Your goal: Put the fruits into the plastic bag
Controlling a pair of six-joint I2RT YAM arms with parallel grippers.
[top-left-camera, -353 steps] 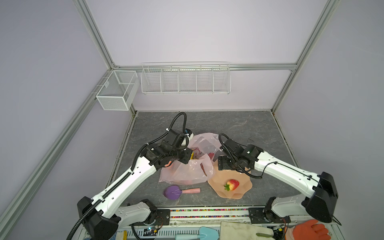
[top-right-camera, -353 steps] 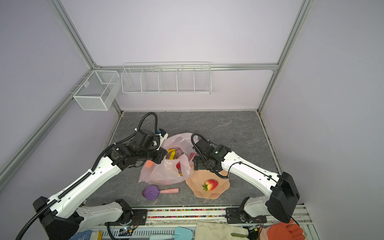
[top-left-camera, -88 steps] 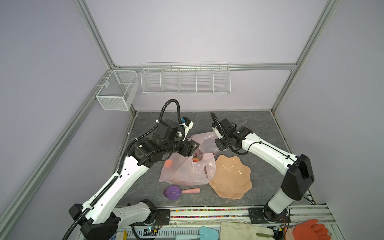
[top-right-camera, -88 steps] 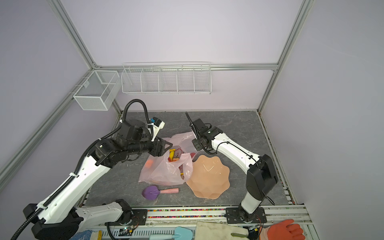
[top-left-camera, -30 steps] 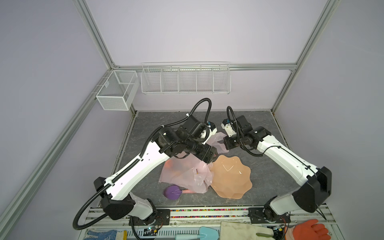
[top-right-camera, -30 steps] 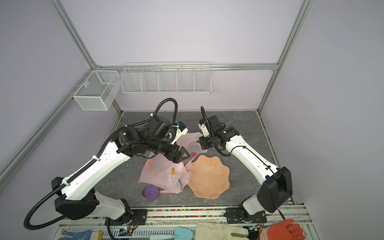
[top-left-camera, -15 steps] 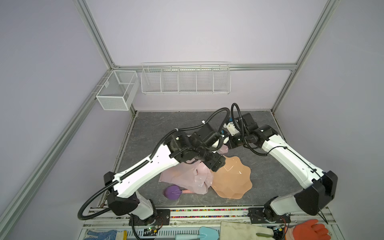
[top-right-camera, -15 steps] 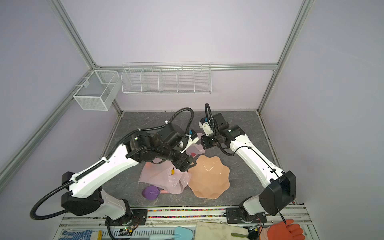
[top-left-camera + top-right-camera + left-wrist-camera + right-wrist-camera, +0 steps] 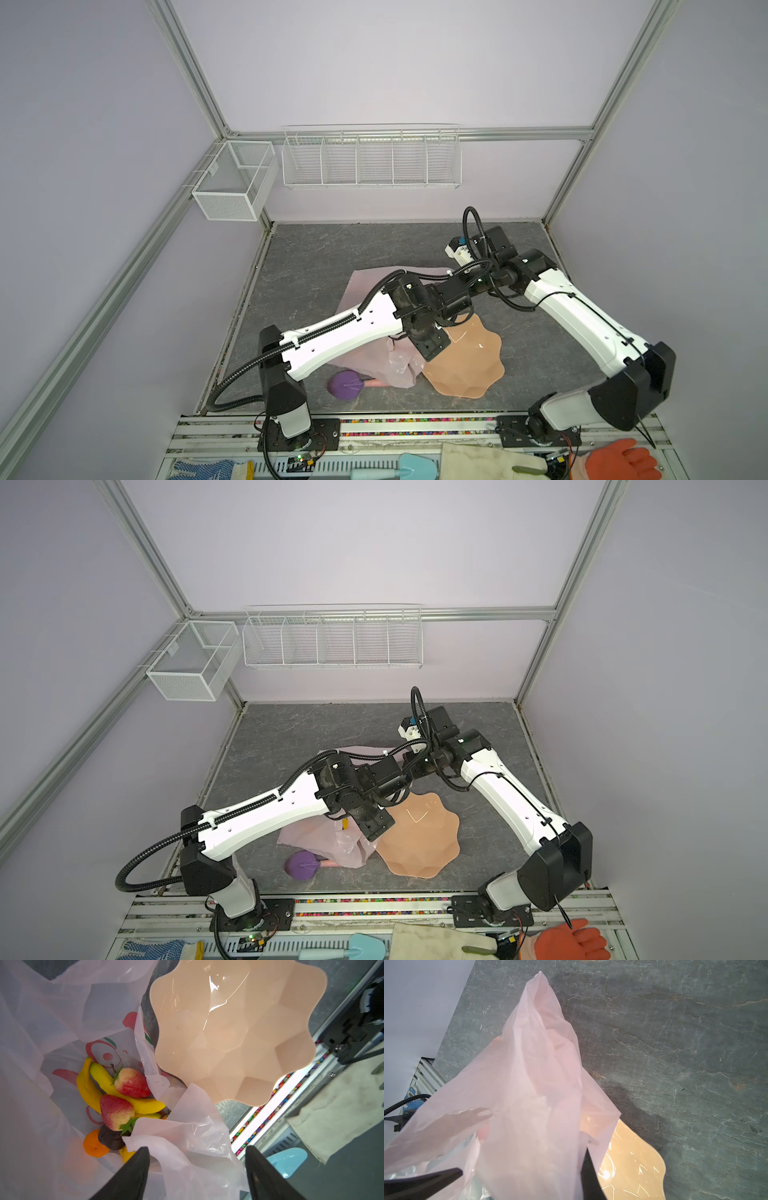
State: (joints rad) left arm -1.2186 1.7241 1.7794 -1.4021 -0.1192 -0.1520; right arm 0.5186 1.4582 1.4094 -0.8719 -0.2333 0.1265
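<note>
On the grey surface (image 9: 332, 257) the pink bag (image 9: 529, 1084) lies touching the peach bowl (image 9: 469, 365), one edge pulled up by the right pincer (image 9: 523, 1161), clamped on it. The left pincer (image 9: 197, 1148) hangs wide over its mouth. The fruits (image 9: 116, 1095) lie inside the bag.

High stereo pair; close wrist views
</note>
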